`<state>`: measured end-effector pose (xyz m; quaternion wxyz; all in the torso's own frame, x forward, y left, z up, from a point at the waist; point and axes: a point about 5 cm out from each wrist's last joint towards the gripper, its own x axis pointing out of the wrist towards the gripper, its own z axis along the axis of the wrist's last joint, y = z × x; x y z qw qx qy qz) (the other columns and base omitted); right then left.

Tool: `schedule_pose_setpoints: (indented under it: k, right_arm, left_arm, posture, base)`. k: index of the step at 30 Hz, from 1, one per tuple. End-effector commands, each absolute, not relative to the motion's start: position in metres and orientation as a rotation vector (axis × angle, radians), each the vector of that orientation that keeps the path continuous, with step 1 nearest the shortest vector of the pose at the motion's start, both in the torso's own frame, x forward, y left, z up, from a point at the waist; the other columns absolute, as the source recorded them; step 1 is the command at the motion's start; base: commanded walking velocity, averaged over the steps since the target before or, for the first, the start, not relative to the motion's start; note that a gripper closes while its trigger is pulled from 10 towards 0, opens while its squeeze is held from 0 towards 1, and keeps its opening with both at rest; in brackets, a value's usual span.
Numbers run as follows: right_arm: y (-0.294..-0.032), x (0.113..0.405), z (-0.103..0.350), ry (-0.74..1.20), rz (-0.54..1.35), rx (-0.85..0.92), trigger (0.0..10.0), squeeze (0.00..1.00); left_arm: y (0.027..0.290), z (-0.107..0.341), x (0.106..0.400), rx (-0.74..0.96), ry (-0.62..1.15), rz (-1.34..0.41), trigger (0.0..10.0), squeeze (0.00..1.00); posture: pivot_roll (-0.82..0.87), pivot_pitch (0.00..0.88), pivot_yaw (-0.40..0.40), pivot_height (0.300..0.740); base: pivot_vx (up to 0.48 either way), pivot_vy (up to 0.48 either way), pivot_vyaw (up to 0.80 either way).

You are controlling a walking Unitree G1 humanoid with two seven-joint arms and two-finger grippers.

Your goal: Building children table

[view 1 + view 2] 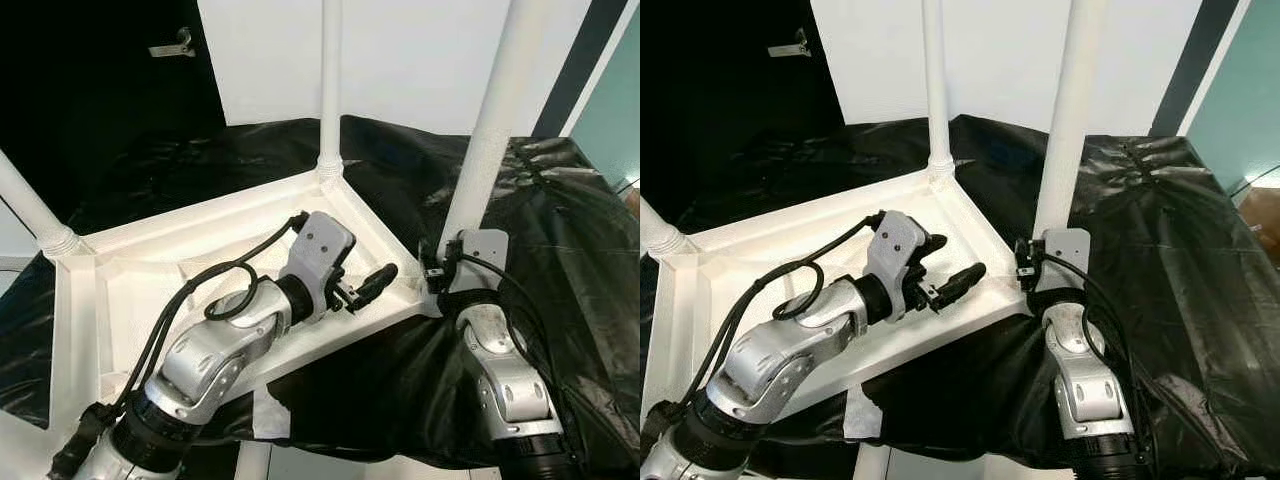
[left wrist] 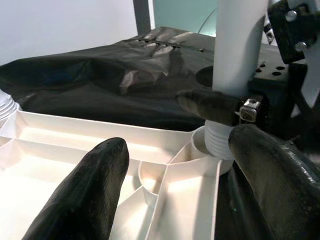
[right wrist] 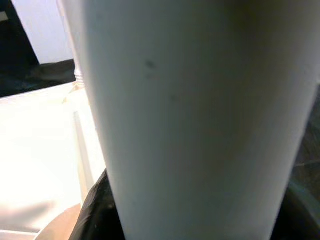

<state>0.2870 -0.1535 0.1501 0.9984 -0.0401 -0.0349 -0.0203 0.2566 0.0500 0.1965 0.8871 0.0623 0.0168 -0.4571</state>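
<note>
A white plastic children's table top point(image 1: 150, 270) lies upside down on a surface draped in black plastic sheeting point(image 1: 560, 230), its ribbed underside facing up. White tubular legs stand at its corners: one at the far corner point(image 1: 331, 90), one at the near right corner point(image 1: 495, 120), and one leaning outward at the left corner point(image 1: 30, 212).

The left hand point(image 1: 372, 285) reaches across the underside of the table top toward the near right corner. Its two black fingers point(image 2: 85, 195) are spread wide with nothing between them, hovering just above the ribbed plastic. In the left wrist view, the threaded base of the near right leg point(image 2: 235, 45) is beside its open round socket just beyond the fingertips.

The right hand point(image 1: 437, 268) is at the base of the near right leg, right at the corner socket. In the left wrist view one of its black fingers point(image 2: 207, 106) lies across the leg just above the threads, touching it, so the hand appears to be wrapped around the leg. The right wrist view shows the leg point(image 3: 195, 120) very close as a broad white column, with the table top point(image 3: 40, 150) beside it.

Behind the sheeting stand a white wall point(image 1: 420, 55) and a dark door with a metal handle point(image 1: 172, 45).
</note>
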Motion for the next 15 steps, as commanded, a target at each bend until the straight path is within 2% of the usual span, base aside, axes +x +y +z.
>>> schedule_pose_setpoints:
  k: [1,8,15]
  right_arm:
    - [-0.163,0.286,0.138,-0.009,-0.089,-0.019,10.0,0.0]
    - [-0.171,0.295,0.137,0.002,-0.101,0.017,10.0,0.0]
    - [-0.163,0.303,0.14,0.0,-0.047,0.035,10.0,0.0]
  left_arm:
    - [0.047,0.195,0.246,0.157,0.048,-1.127,10.0,0.0]
    - [0.046,0.198,0.247,0.161,0.044,-1.128,10.0,0.0]
    - [0.046,0.2,0.248,0.157,0.036,-1.124,10.0,0.0]
  posture:
    - [-0.04,0.009,0.022,0.74]
    - [-0.04,0.009,0.031,0.74]
    - [-0.03,0.009,0.031,0.74]
  base:
    - [0.0,0.0,0.0]
    - [0.0,0.0,0.0]
    - [0.0,0.0,0.0]
